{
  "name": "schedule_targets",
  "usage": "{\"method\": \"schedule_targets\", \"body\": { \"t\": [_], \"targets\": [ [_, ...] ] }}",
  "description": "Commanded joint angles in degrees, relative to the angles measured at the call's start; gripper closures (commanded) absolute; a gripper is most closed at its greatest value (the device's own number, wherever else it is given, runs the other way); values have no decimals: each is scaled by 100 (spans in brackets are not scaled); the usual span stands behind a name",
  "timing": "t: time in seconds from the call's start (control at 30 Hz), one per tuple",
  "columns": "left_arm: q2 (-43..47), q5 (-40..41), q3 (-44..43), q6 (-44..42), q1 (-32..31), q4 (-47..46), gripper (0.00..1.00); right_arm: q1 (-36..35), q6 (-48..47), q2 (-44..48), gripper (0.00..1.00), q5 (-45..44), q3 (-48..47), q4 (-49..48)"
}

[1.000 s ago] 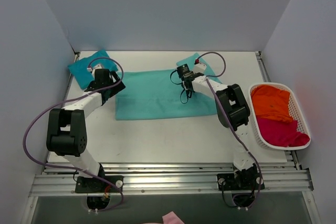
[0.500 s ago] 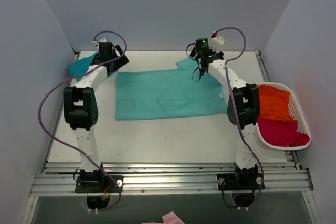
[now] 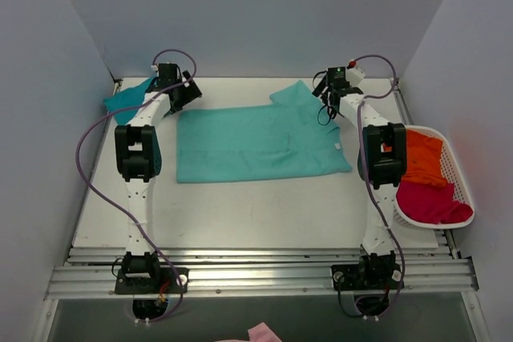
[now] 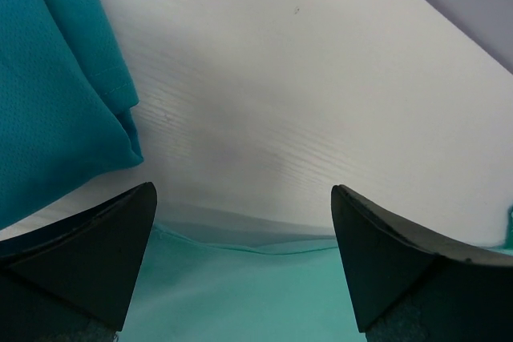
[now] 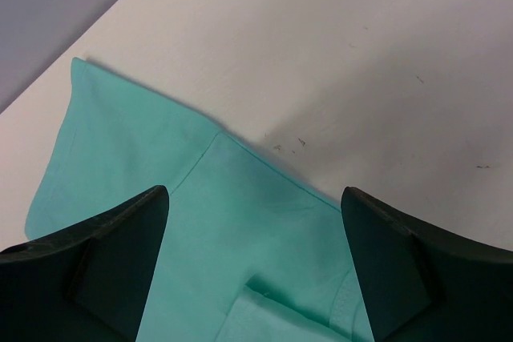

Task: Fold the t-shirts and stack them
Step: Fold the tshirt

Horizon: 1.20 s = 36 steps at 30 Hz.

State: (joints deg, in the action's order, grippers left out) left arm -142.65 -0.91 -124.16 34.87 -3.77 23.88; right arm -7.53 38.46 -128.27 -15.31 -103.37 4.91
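The left hand (image 4: 244,214) and right hand (image 5: 255,206) hang wide and empty over the mint-green t-shirt (image 3: 256,143), which lies flat, seemingly ready for folding.

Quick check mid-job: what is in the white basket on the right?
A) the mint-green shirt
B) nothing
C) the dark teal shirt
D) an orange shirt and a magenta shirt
D: the basket holds an orange shirt at its far end and a magenta shirt at its near end. The mint-green shirt lies spread out in the middle, and the teal shirt sits in the far left corner.
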Motion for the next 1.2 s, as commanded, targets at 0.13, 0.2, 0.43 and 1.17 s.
{"method": "schedule_targets", "body": {
  "t": [0.13, 0.2, 0.43, 1.17],
  "targets": [
    [-1, 380, -162, -174, 8, 513, 6, 50, -93, 118, 16, 257, 54, -341],
    [262, 643, 215, -279, 25, 372, 6, 67, -84, 109, 16, 274, 98, -359],
    [317, 856, 243, -420, 96, 697, 6, 94, -93, 135, 16, 283, 124, -376],
    [334, 91, 779, -341, 52, 354, 47, 155, -75, 4, 16, 239, 133, -368]
  ]
}}
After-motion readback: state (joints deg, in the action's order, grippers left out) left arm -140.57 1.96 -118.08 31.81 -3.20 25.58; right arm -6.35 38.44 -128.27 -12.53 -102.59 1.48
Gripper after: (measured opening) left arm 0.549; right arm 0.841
